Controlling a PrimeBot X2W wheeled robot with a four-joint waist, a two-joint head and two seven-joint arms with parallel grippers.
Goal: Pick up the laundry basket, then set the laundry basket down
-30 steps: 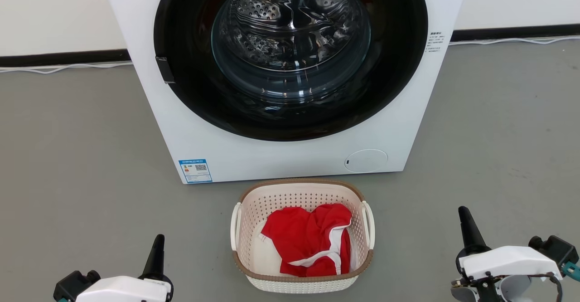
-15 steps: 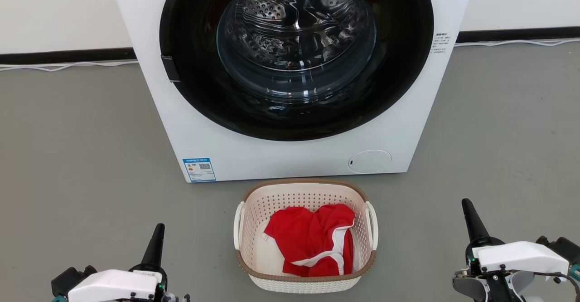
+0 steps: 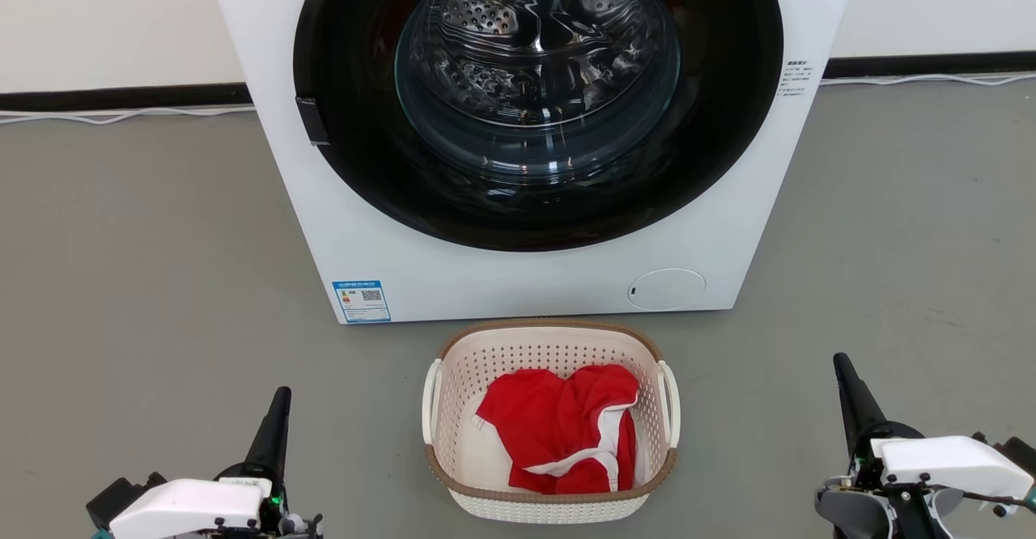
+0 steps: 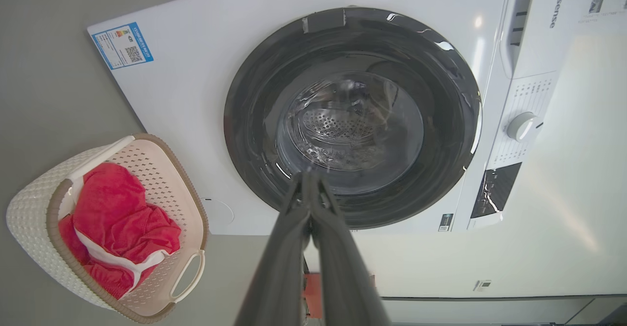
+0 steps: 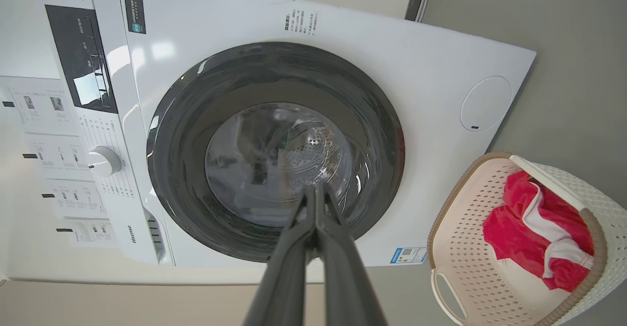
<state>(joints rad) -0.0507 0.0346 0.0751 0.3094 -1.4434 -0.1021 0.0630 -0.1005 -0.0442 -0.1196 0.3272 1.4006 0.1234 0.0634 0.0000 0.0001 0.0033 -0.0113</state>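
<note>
The laundry basket [image 3: 554, 345] stands on the grey floor just in front of the washing machine, cream-white and perforated with a brown rim and white side handles. A red garment with white trim [image 3: 558, 434] lies inside it. My left gripper [image 3: 279, 400] hovers shut to the basket's left, fingers pointing at the machine. On the other side my right gripper [image 3: 842, 362] is shut too, well apart from the basket. The basket [image 4: 34, 208] shows at the lower left of the left wrist view past my shut left gripper [image 4: 307, 179], and the basket [image 5: 460, 247] at the lower right past my right gripper [image 5: 316, 190].
A white front-loading washing machine [image 3: 453, 272] with a dark round door [image 3: 538, 102] rises right behind the basket. Grey floor [image 3: 146, 280] stretches on both sides. A white cable [image 3: 121, 116] runs along the black skirting at the wall.
The whole head view has shifted slightly, so the camera moved. Both grippers have slid a little relative to the basket, staying shut and empty.
</note>
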